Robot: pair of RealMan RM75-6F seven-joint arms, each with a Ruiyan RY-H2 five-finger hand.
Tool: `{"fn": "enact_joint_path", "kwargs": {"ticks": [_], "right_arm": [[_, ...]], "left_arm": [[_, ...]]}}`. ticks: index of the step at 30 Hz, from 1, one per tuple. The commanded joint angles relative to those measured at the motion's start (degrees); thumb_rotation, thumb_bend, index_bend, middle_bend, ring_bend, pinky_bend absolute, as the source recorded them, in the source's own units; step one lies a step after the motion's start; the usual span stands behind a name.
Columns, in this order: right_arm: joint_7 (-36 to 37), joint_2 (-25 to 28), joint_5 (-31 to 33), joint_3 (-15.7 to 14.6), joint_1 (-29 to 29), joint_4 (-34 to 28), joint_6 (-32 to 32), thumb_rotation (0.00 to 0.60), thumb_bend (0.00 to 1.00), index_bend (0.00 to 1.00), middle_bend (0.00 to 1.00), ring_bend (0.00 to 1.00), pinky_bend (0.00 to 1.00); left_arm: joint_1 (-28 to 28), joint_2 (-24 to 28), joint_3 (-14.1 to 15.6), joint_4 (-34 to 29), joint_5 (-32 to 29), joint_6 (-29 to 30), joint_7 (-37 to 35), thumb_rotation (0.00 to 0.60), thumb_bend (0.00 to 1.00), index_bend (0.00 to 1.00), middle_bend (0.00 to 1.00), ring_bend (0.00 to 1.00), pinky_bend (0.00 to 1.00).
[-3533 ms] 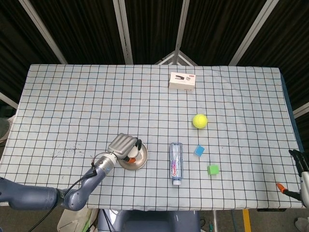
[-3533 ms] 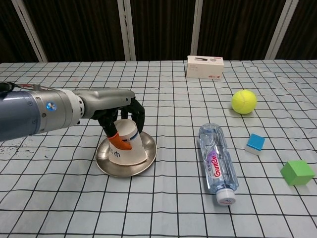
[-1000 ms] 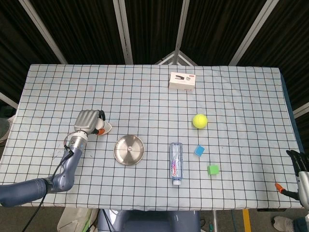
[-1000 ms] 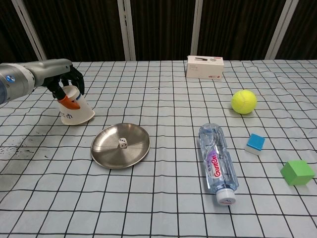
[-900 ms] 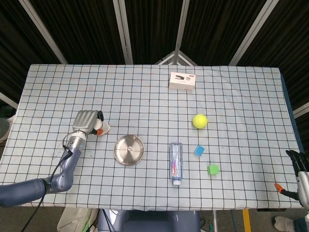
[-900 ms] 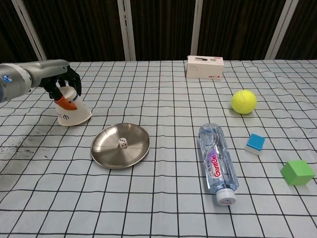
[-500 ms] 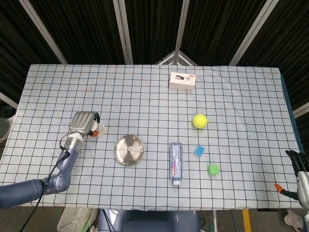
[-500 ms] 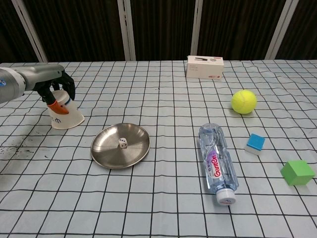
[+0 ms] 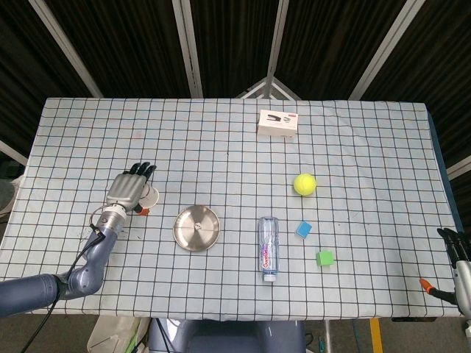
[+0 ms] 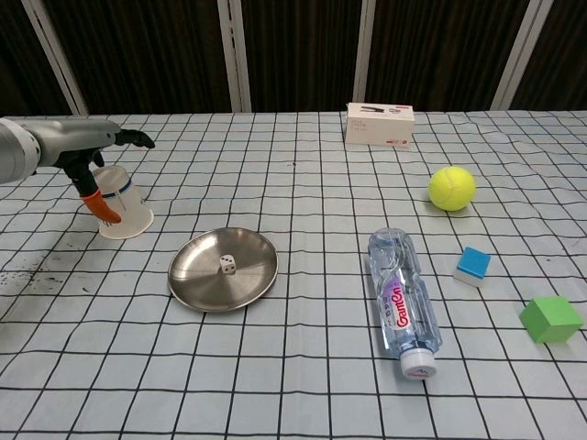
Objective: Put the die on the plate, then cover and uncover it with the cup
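A small white die with dark pips (image 10: pixel 226 265) lies uncovered near the middle of the round shiny metal plate (image 10: pixel 197 284), which sits on the grid-checked tablecloth (image 10: pixel 303 385) toward the near left. To the left of the plate and slightly farther back, apart from it, the white paper cup with a dark band (image 10: pixel 126 210) stands upside down on the cloth. The left hand (image 10: pixel 96 152) is over the cup with its fingers stretched out flat and apart, holding nothing; its orange-tipped thumb (image 10: pixel 101 208) hangs down against the cup's left side. In the head view the same hand (image 9: pixel 129 188) lies spread above the cup (image 9: pixel 151 196).

Right of the plate a clear plastic water bottle with a red label (image 10: pixel 401 300) lies on its side, cap toward the near edge. Farther right are a blue and white block (image 10: pixel 472 266), a green cube (image 10: pixel 550 319) and a yellow-green tennis ball (image 10: pixel 451 188). A white cardboard box (image 10: pixel 380 124) rests at the far side.

The right hand (image 9: pixel 458 245) shows only at the far right edge of the head view, off the table; whether it is spread or curled cannot be told.
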Motion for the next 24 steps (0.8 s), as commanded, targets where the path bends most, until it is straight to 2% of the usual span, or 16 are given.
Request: {"fn": "enact_joint_path", "kwargs": {"ticks": [1,2,3,5,6,9,11,17,24], "right_arm": [[0.1,0.1,0.0,0.1,-0.1,0.0,0.2,0.600,0.13,0.13,0.14,0.10,0.02],[0.3,0.1,0.0,0.1,-0.1,-0.1,0.4,0.600,0.13,0.13,0.14,0.10,0.02],[0.3,0.2,0.0,0.1,-0.2,-0.1,0.5,0.600,0.13,0.13,0.14,0.10,0.02],[0.4,0.3,-0.2,0.1,-0.3,-0.3,0.8,0.600,0.13,0.13,0.14,0.10,0.02],[0.5,0.4,-0.3,0.1,-0.4,-0.4,0.9,0.600,0.13,0.13,0.14,0.10,0.02],[0.5,0.5,-0.5,0.0,-0.4,-0.6,1.0,0.600,0.13,0.13,0.14,0.10,0.02],[0.2,0.5,-0.8,-0.1,-0.4,-0.7,1.1,0.600,0.13,0.13,0.14,0.10,0.02],[-0.6,-0.1,-1.9,-0.2,-0.3,-0.7,1.6,0.600,0.13,0.13,0.14,0.10,0.02],[-0.7,-0.8,-2.9,-0.4,0.1,0.6,1.4,0.600,0.13,0.13,0.14,0.10,0.02]], "left_arm": [[5.4,5.5,-1.2,-13.4,8.4,7.6,-7.6,0.600,0.22,0.06,0.00,0.00,0.18],[9.3,8.3,-0.3,-20.0,12.5,11.9,-11.2,0.600,0.22,0.07,0.00,0.00,0.18],[10.5,9.3,0.3,-21.8,13.9,13.2,-11.9,0.600,0.22,0.08,0.00,0.00,0.18],[17.2,14.4,5.9,-28.1,21.5,20.1,-13.1,0.600,0.23,0.11,0.00,0.00,0.18],[19.8,15.3,8.2,-28.5,24.7,23.2,-13.2,0.600,0.24,0.11,0.00,0.00,0.18],[25.0,15.1,12.6,-25.6,28.6,28.6,-12.2,0.600,0.25,0.13,0.02,0.00,0.18],[27.6,13.9,13.6,-22.4,30.2,31.6,-12.9,0.600,0.25,0.15,0.04,0.00,0.18],[32.6,10.0,13.6,-15.1,35.7,37.8,-17.5,0.600,0.26,0.18,0.06,0.00,0.18],[34.8,9.5,14.8,-12.3,40.1,38.5,-18.4,0.600,0.27,0.19,0.05,0.00,0.18]]}}
